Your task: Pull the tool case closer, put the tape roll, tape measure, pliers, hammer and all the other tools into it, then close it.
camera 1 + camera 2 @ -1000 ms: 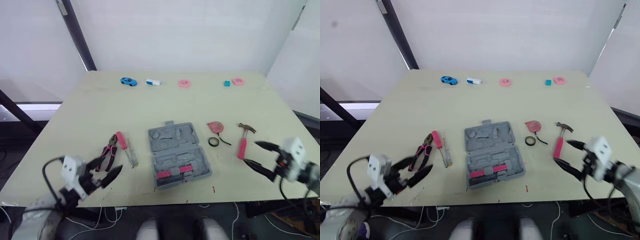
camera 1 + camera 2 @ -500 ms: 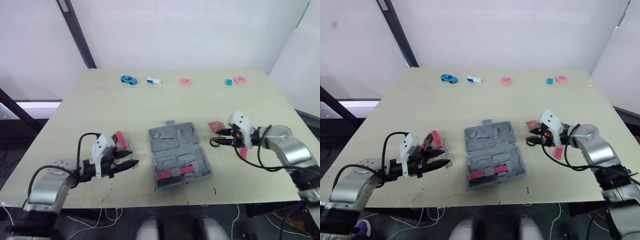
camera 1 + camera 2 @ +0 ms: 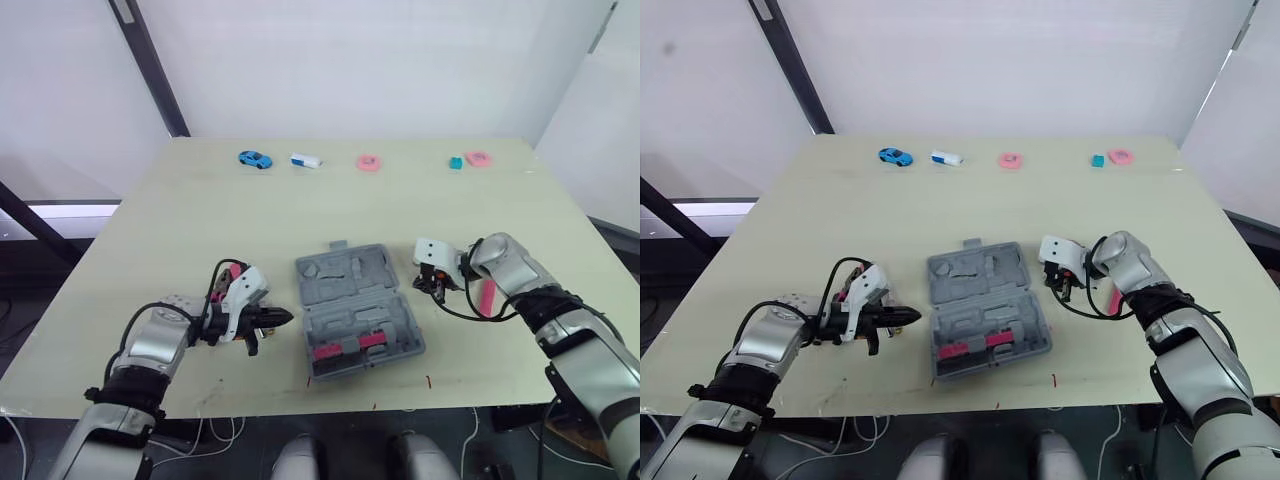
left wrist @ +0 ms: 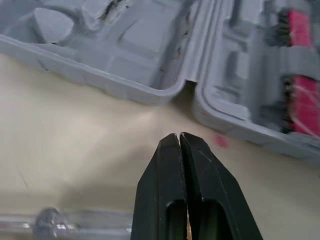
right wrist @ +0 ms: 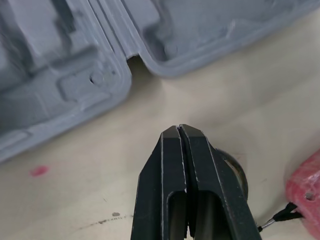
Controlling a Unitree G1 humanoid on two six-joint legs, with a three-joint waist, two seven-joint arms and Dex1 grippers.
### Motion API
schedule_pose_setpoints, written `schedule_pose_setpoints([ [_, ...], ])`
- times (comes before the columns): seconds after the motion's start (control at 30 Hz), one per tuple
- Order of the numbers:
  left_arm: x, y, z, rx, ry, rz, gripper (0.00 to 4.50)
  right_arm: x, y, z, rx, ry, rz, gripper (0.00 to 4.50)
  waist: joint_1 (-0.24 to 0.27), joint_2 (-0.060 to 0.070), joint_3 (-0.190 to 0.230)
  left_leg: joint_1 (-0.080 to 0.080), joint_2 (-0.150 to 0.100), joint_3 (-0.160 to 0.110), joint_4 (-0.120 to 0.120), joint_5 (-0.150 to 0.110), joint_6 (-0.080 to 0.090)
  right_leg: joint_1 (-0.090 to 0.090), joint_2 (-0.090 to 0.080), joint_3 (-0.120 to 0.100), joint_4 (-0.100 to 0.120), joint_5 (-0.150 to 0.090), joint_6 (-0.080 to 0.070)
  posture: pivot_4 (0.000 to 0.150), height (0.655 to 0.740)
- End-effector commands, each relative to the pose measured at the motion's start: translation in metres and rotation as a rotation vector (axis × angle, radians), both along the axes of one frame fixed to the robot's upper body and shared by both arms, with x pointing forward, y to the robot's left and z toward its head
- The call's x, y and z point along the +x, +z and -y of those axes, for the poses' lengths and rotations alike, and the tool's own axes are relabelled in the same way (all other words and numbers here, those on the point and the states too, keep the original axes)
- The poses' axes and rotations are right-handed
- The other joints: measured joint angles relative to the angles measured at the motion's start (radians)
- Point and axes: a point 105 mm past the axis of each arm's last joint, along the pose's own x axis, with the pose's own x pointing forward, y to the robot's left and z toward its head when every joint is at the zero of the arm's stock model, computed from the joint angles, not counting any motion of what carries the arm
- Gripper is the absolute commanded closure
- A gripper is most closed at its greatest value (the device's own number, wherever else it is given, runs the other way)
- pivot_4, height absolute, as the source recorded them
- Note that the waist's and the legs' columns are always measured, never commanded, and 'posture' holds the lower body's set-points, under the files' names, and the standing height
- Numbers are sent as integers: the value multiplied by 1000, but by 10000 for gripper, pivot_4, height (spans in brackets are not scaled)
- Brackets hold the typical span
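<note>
Tool case [image 3: 358, 310] is lying open and flat on the table [image 3: 300, 220], pretty much dead centre of the head-cam frame, just below the middle. It's all grey moulded insides, with a couple of pink bits [image 3: 345, 346] sitting in the lower half.

The left gripper [image 3: 283, 318] is just off the case's left edge, lower left of centre. Its fingers are squeezed tight together with nothing between them. On its wrist cam the tips point at the hinge notch, with a strip of bare table in between. Some pink-handled tools [image 3: 231, 271] poke out behind it.

The right gripper [image 3: 430, 287] is just off the case's right edge, right of centre, and it's also clamped together on nothing. Its wrist cam shows the black tape roll [image 5: 234, 171] partly behind the fingers and the red tape measure [image 5: 306, 192] just beside that. The hammer [image 3: 487, 296], pink handle, lies further right, partly hidden by the arm.

Along the top edge of the table there's a blue toy car [image 3: 255, 159], a white and blue thing [image 3: 305, 160], a pink ring [image 3: 369, 162], a teal block [image 3: 455, 162] and another pink piece [image 3: 478, 158].
</note>
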Motion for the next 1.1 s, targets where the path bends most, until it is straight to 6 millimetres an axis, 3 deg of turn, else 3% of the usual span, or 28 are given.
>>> schedule_pose_setpoints([
  [0.03,6,-1,7,30,-24,32,43717,4,6,-14,-42,63,35,45000,-1,0,0,0,0,0,0,0,0,0,0,0,0,0,0,1500,7400],
  [0.33,21,0,26,41,-50,63,43717,6,-2,-38,-78,128,30,45000,0,0,0,0,0,0,1,0,0,0,0,0,1,0,0,1500,7400],
  [0.6,21,1,31,33,-87,62,43717,-4,-10,-39,-57,149,-19,45000,1,0,0,1,0,0,1,0,0,0,0,0,2,0,0,1500,7400],
  [1.1,22,-1,54,108,-308,60,43717,-36,-18,-8,-49,134,-92,45000,12,0,0,0,-1,-1,2,0,0,1,0,0,3,0,0,1500,7400],
])
